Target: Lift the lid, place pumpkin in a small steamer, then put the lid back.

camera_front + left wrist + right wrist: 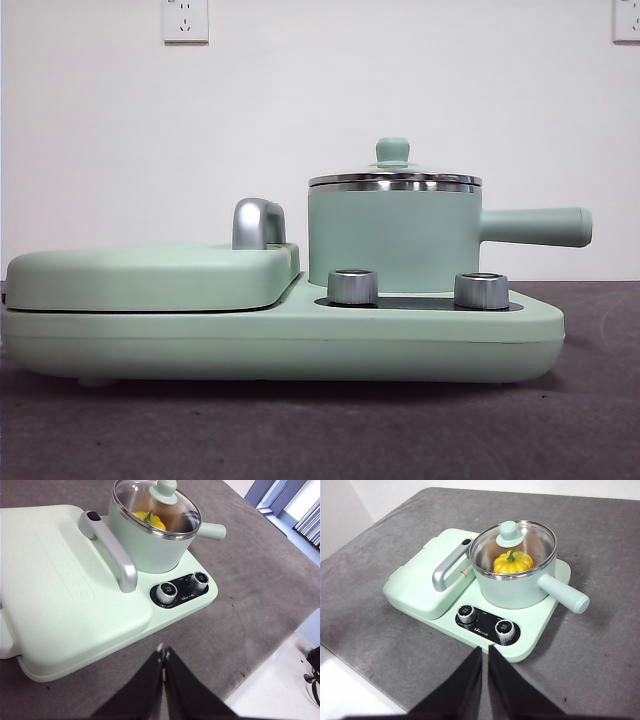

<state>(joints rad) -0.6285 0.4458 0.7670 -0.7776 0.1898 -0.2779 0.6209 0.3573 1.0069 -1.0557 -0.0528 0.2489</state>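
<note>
**Ana:** Pumpkin point(513, 563) first: one yellow-orange ribbed toy with a green stem, sitting inside the small steamer point(517, 587) and seen through the glass of the lid point(514, 544). The lid rests on the pot's chrome rim, its mint-green knob on top.

**Ben:** And what stands around the steamer?

**Ana:** It sits on the wide mint-green base point(420, 335). Just beside the pot, on the side away from its long straight handle, lies the flat rectangular cover point(150, 275) with one chrome handle point(257, 224) rising near the pot's wall. In front of the pot, on a dark panel of the base, are two chrome dials point(353, 286). The base rests on a grey table point(600, 645).

**Ben:** Anything in the way of the pot?

**Ana:** From the front view the dials stand before the pot's lower wall, and the pumpkin is hidden by that wall. The cover's handle reaches close to the rim on one side.

**Ben:** The grippers?

**Ana:** Two, both well apart from the steamer, on the dial side of the base. The left gripper point(163, 652) has its jaws pressed together, pinching nothing. The right gripper point(485, 652) has its jaws nearly together with a thin gap, also holding nothing.

**Ben:** On the wall behind?

**Ana:** Two white sockets point(185, 20), high above the steamer.
</note>
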